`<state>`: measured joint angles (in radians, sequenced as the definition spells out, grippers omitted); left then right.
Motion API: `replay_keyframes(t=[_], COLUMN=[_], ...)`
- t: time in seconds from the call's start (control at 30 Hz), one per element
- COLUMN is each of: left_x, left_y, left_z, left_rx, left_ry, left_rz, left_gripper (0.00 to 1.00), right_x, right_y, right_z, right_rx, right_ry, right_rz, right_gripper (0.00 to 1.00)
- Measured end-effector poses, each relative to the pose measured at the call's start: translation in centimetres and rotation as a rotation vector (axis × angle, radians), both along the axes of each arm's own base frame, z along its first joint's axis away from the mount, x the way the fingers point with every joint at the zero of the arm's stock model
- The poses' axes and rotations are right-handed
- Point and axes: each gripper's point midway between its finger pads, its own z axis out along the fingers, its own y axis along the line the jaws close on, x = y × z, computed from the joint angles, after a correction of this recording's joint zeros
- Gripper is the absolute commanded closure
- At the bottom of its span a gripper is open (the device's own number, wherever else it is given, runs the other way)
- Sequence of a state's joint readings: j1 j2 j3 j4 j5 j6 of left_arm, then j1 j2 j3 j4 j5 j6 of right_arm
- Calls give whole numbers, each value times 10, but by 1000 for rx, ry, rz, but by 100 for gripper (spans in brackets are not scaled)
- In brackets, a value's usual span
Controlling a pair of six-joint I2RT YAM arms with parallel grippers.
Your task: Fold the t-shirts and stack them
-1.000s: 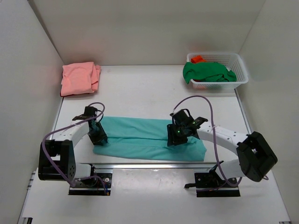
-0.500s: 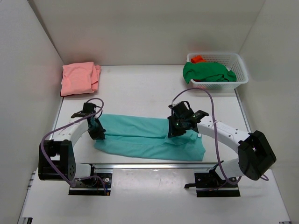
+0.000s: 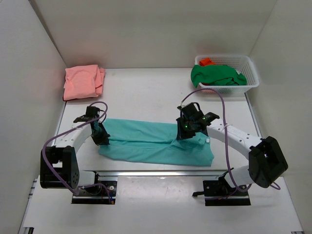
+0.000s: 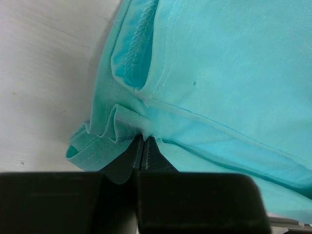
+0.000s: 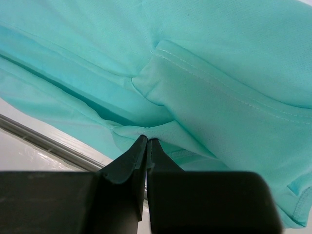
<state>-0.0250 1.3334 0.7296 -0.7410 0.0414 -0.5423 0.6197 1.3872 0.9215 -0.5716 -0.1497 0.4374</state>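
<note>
The teal t-shirt [image 3: 151, 144] lies as a long folded strip across the near middle of the table. My left gripper [image 3: 100, 134] is shut on its left end, pinching bunched cloth [image 4: 122, 126]. My right gripper [image 3: 187, 132] is shut on a fold of it near its right end [image 5: 161, 127]. The salmon pink t-shirt [image 3: 83, 82] lies folded at the far left. The dark green t-shirt [image 3: 217, 75] hangs out of the white mesh basket [image 3: 246, 83] at the far right.
An orange item [image 3: 206, 61] shows in the basket's far corner. A metal rail [image 3: 156, 172] runs along the table's near edge, just below the teal shirt. White walls close in the left, back and right sides.
Both grippers have moved away from the near edge, dragging the pinched teal cloth with them. The strip now lies slightly slanted, its top edge further back.
</note>
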Motion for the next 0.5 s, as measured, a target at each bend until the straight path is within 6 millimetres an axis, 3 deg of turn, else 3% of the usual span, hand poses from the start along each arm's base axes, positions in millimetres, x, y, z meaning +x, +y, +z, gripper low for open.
replay_keyframes(t=[0.07,0.1,0.17,0.33,0.5], left_x=[1,2,5,14,13], left_y=[0,0,-1,-3,-4], left_z=[1,2,5,12,11], left_rx=[-3,-5,-9,-21,-27], left_ry=[-3,-7,-16,-39,-21], left_rz=[0,1,-3,0,-3], left_gripper=[88,77,70,98,100], right_x=[1,1,2,4,7], right_y=[-1,-1,-2,-5,-7], right_z=[-1,-1,-2,-5,-9], right_rx=[-4,-4,-7,-18,-28], right_ry=[1,2,2,7,17], right_rz=[-2,-5,-5,-4,-9], right_gripper=[100,100,100,99,100])
